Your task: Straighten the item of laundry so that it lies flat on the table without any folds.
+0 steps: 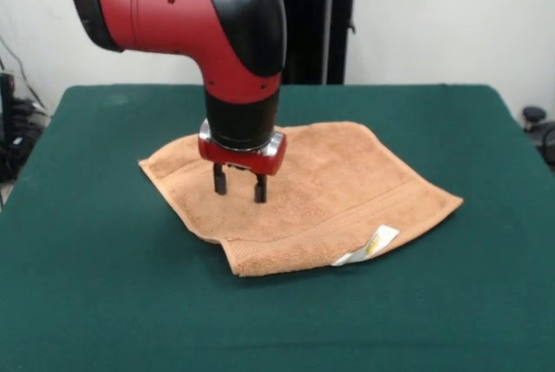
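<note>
Small orange-tan fluffy towel [303, 194] lying near the middle of the big bench with the dark green felt top [104, 303]. Sits turned like a diamond, one corner pointing right. Mostly spread out, but not all flat: front corner folded over on itself, making a thick doubled edge at the bottom. Little white label with a yellow mark [368, 246] sticking out on that front edge, to the right. Woven band running along the right side near the edge.

Red and black robot arm [217, 16] coming down from the top left, bent over the towel. Jaws [239, 186] hanging just over the towel's left part, two dark fingers a little apart, open, holding nothing. Tips close to the cloth; touching or not, cannot tell.
</note>
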Robot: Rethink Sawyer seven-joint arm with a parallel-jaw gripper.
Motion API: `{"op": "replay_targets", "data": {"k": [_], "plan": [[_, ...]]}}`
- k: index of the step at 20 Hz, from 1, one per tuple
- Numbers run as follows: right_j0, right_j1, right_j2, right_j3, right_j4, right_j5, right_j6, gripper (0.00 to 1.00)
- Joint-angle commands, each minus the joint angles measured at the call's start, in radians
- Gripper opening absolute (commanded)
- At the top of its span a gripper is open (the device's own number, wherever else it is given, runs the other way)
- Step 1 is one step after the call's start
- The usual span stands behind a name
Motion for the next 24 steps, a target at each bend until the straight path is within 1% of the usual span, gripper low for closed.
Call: {"op": "replay_targets", "data": {"k": [1,7,14,20,24], "plan": [[0.009,0.104,0.107,-0.154,-0.003,0.057,-0.086,1.0],[-0.044,0.127,0.136,-0.249,-0.052,0.128,-0.2,1.0],[-0.074,0.133,0.17,-0.289,-0.081,0.184,-0.238,1.0],[-0.104,0.141,0.203,-0.349,-0.111,0.256,-0.31,1.0],[-0.118,0.142,0.219,-0.363,-0.129,0.275,-0.332,1.0]]}}
